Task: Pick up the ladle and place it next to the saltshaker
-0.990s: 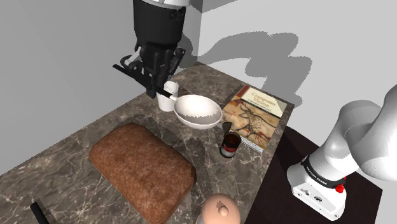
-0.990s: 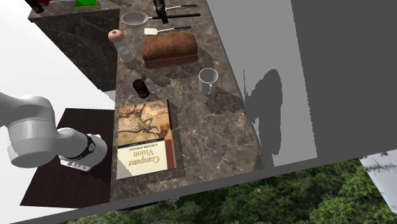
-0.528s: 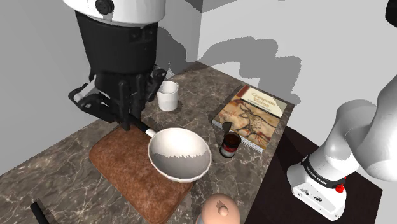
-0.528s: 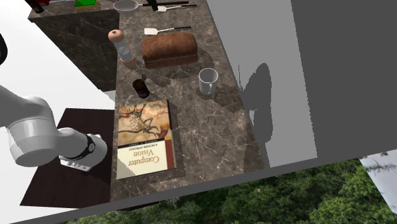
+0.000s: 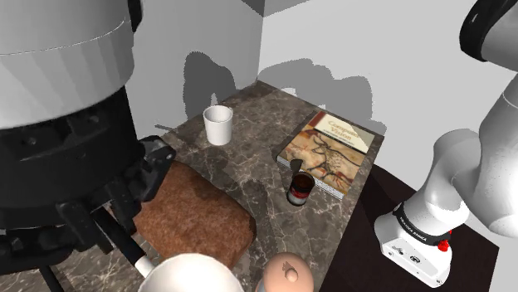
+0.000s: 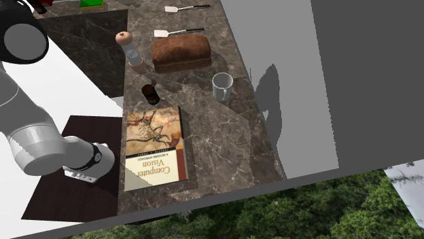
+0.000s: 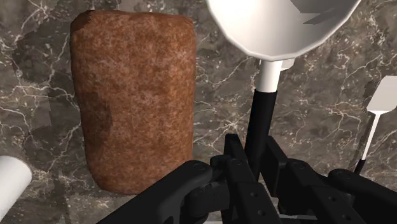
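Items run from the shoulder view's left to its right.

- gripper point(image 7: 254, 156): the fingers pinch the ladle's black handle between them. Holding the handle leaves the bowl free, out ahead of the hand, so it can be set down first.
- ladle point(image 7: 280, 25): white bowl on a black handle, held off the counter point(image 5: 249, 170). In the shoulder view the bowl sits at the bottom edge, between the loaf and the saltshaker. It is judged to be in transit and is not yet put down.
- loaf point(image 5: 195, 217): brown, lying flat on the counter beside the ladle. It is judged the thing to keep the bowl clear of on the way down.
- mug point(image 5: 218, 124): white and upright near the wall, well apart from the ladle.
- saltshaker point(image 5: 286, 272): upright at the counter's near edge, just right of the bowl. It marks where the ladle is to go.
- jar point(image 5: 300, 189): small and dark, standing between the saltshaker and the book. Its label cannot be read.
- book point(image 6: 155, 142): flat with its cover up. The title reads "Computer Vision" in the second exterior view.
- arm base point(image 5: 415, 240): carries a line of lettering too small to read.
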